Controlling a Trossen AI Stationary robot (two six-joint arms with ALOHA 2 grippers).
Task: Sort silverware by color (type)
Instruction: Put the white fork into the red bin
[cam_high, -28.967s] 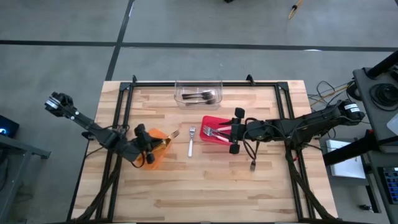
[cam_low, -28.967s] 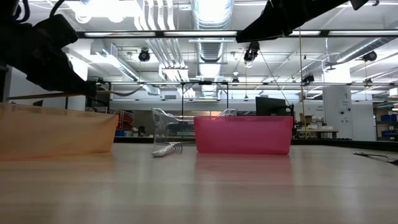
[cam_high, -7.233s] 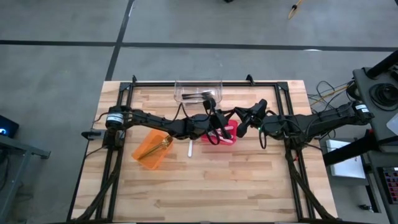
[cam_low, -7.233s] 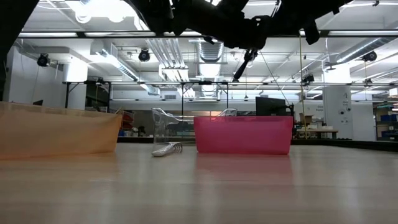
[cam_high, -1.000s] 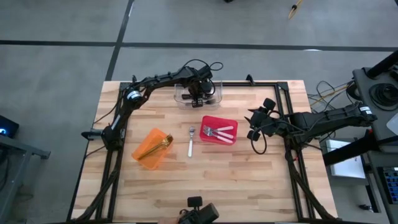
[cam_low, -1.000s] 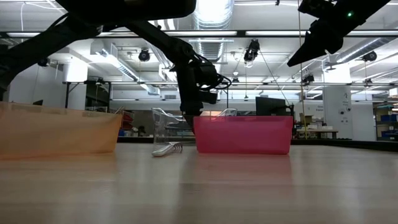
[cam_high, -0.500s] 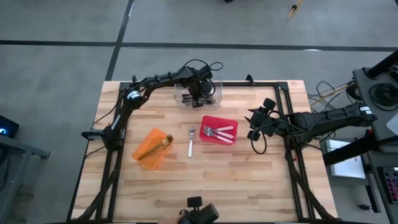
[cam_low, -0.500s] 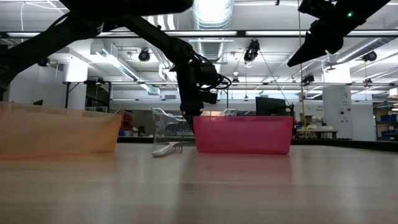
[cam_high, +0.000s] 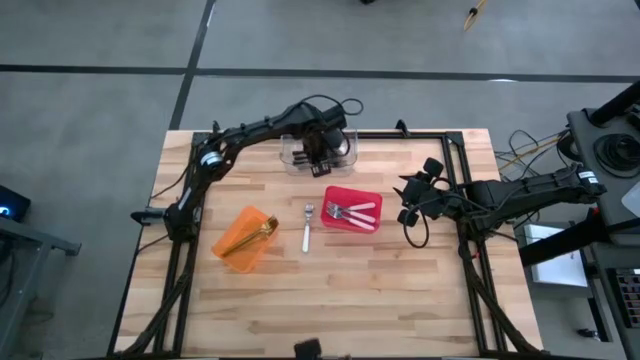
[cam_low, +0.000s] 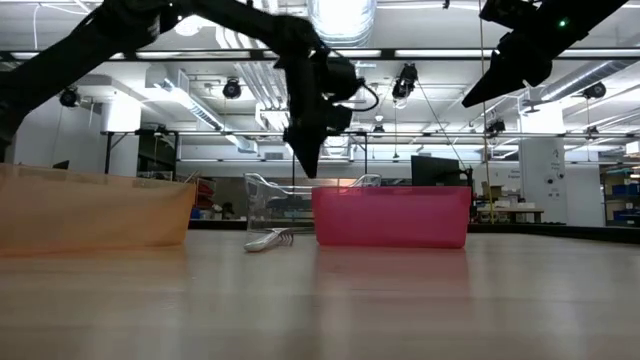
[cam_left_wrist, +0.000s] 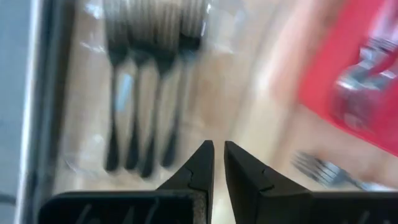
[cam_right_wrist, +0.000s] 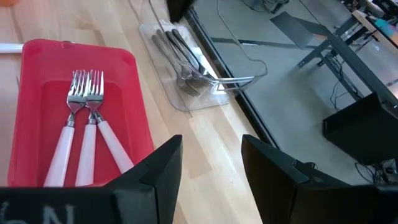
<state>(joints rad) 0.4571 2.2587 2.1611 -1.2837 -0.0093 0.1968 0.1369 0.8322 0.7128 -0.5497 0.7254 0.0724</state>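
Observation:
Several dark forks (cam_left_wrist: 146, 106) lie side by side in the clear bin (cam_high: 292, 157) at the table's far middle. My left gripper (cam_left_wrist: 217, 152) hangs above that bin (cam_low: 305, 165), fingers pointing down, shut and holding nothing. The red bin (cam_high: 352, 222) holds white-handled silver forks (cam_right_wrist: 87, 124). A gold fork (cam_high: 263, 231) lies in the orange bin (cam_high: 235, 245). One silver fork (cam_high: 307, 228) lies flat on the wood between the orange and red bins. My right gripper (cam_right_wrist: 211, 155) (cam_high: 408, 200) waits open, raised at the right of the red bin.
A black frame (cam_high: 430, 136) runs along the table's far edge and down both sides. The near half of the wooden table (cam_high: 330, 300) holds nothing. Cables (cam_high: 415, 235) hang from the right arm.
My left gripper has risen straight up out of the clear bin, its fingers staying shut and holding nothing. The forks in the bins and the fork on the table lie as before.

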